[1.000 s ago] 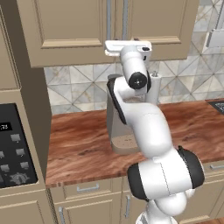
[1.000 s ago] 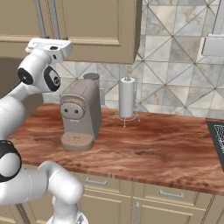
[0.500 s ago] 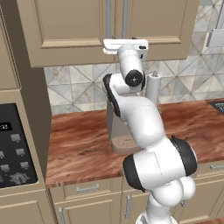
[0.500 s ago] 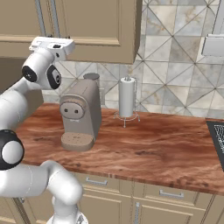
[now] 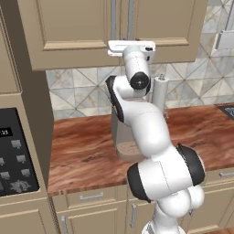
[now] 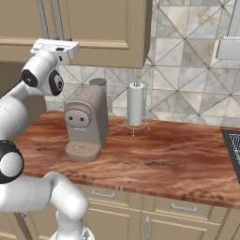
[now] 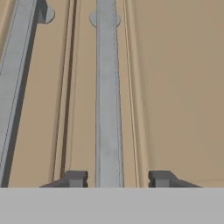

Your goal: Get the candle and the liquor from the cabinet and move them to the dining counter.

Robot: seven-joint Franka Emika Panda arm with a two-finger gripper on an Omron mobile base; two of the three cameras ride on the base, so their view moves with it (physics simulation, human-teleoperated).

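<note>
Tan panelled door fronts of the cabinet (image 7: 175,87) form the background of the hand view, where the gripper (image 7: 118,179) is seen with its two dark fingertips (image 7: 76,178) set apart on either side of a vertical metal bar handle (image 7: 107,100). The tips straddle the bar without visibly pressing it — a gap remains on each side, wider on the right, so whether a grip has been made cannot be told. A second bar handle (image 7: 17,83) runs alongside, across the seam between the two doors. Both doors are seen closed.

In the left base view the hand (image 5: 131,46) is raised to the lower edge of the cabinet (image 5: 68,27), at the foot of its paired handles. Below, on the wood-grain worktop (image 6: 178,159) backed by patterned tile, a beige coffee machine (image 6: 86,123) stands just left of a paper-towel holder (image 6: 136,105) — the two near each other but apart.
</note>
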